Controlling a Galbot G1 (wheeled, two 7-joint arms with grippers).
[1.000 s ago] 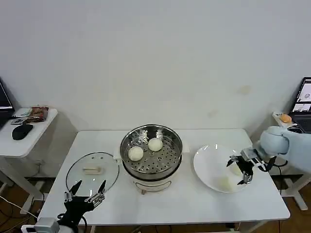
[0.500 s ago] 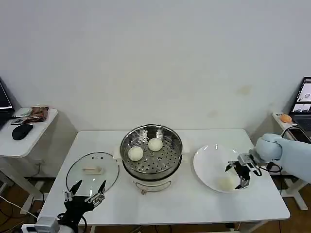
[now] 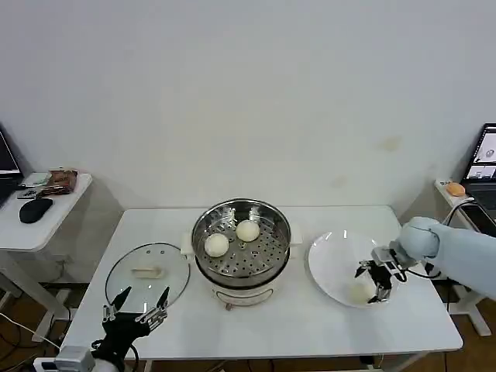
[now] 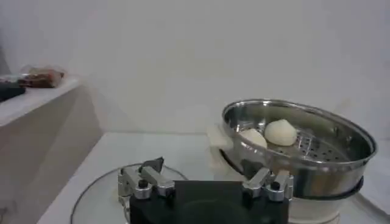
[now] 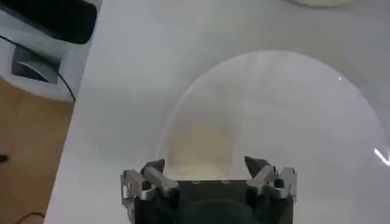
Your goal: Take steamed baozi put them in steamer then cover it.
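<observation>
right pincer (image 3: pixel 373 284) spread open over plate (image 3: pixel 329 263), lower than before, holding nothing | its bun (image 5: pixel 198 146) half hidden, pale | two buns (image 3: pixel 247 230) in steamer (image 3: pixel 267 252), centre | left pincer (image 3: pixel 134 305) open, bottom left

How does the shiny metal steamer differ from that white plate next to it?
The steamer is a deep, perforated steel basket raised on a white pot base; the plate is white, shallow and lies flat on the table. The steamer holds two buns; the plate has the right gripper lowered over it, jaws open. Both are round.
</observation>
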